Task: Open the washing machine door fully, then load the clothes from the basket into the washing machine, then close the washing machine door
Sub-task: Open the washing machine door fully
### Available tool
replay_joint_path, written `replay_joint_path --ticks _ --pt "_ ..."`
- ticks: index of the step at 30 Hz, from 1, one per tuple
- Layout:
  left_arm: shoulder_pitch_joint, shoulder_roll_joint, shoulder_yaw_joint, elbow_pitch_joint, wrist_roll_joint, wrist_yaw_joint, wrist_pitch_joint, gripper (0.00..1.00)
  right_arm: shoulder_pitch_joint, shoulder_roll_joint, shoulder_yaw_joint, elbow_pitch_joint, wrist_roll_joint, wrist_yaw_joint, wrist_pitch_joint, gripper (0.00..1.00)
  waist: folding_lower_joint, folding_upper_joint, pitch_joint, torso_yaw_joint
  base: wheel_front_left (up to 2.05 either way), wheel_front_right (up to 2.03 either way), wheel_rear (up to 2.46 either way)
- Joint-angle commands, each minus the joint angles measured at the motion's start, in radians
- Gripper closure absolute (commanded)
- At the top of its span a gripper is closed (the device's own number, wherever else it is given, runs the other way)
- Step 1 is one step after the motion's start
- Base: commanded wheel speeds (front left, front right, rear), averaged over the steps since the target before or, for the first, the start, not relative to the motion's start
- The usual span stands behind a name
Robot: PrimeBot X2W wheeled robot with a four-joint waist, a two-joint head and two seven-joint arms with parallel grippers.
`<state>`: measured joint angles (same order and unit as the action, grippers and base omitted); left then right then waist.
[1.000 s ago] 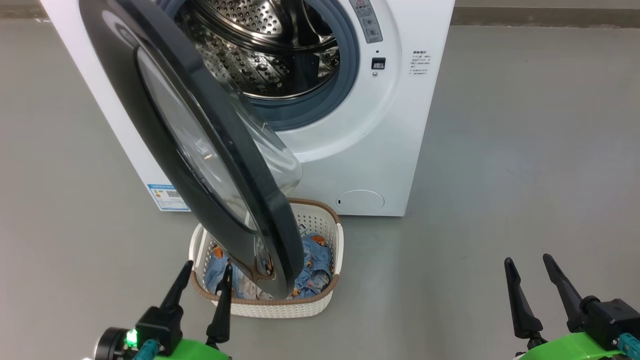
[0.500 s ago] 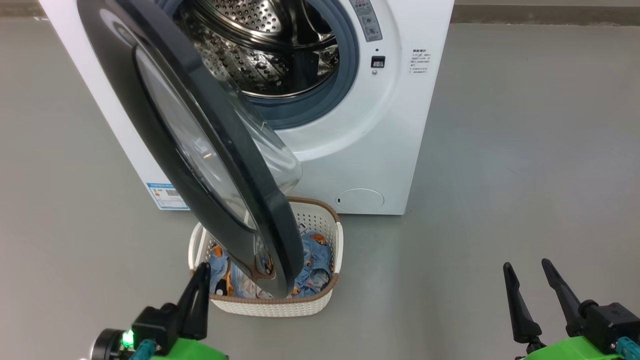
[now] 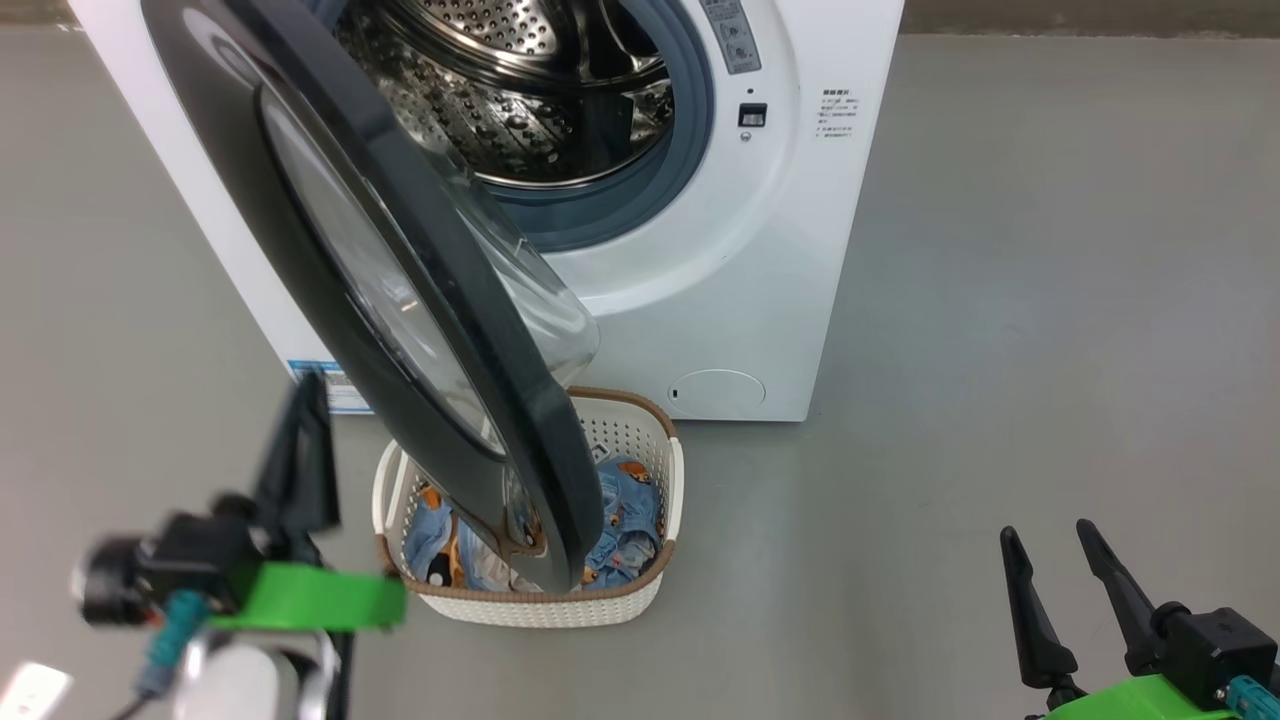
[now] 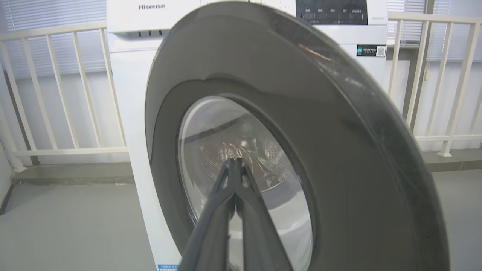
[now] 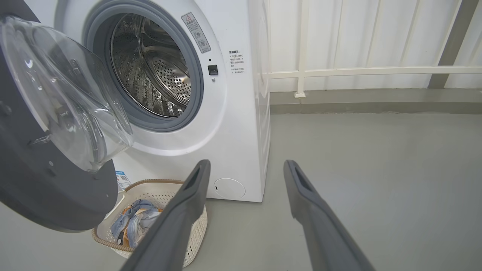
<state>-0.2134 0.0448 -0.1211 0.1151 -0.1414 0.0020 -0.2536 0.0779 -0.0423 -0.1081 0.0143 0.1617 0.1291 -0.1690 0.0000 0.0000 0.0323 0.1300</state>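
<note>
Grey floor (image 3: 1000,300), white railing (image 4: 67,151), Hisense washing machine (image 4: 128,105); left pincer (image 4: 234,161) together, right pincer (image 5: 246,167) apart.

Left gripper (image 3: 308,395) and right gripper (image 3: 1046,532) have long tapered dark fingers (image 3: 1031,620). Green wrist shells (image 3: 300,597) carry teal plugs (image 3: 170,612).

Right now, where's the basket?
Head view, lower centre-left: the basket sits on the floor right in front of the washing machine, partly under the lower edge of the open washing machine door, clothes inside.
</note>
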Motion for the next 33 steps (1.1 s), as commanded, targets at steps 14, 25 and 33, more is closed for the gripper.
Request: replay_joint_path --ticks 14,25,33 --pt "-0.253 0.029 -0.053 -0.361 0.059 -0.006 0.04 1.0 -0.026 -0.008 0.036 0.0 0.018 0.002 -0.027 0.0 0.0 0.0 0.006 -0.009 0.0 0.0 0.0" --pt "-0.28 0.007 -0.393 -0.494 -0.076 -0.062 0.191 1.0 -0.03 -0.008 0.044 0.019 0.021 0.002 -0.036 0.0 0.0 0.0 0.001 -0.03 0.0 0.0 0.0" --pt "-0.208 0.006 -0.5 -0.474 -0.148 -0.025 0.281 1.0 -0.025 -0.008 0.048 0.026 0.026 0.002 -0.041 0.0 0.0 0.0 -0.002 -0.043 0.0 0.0 0.0"
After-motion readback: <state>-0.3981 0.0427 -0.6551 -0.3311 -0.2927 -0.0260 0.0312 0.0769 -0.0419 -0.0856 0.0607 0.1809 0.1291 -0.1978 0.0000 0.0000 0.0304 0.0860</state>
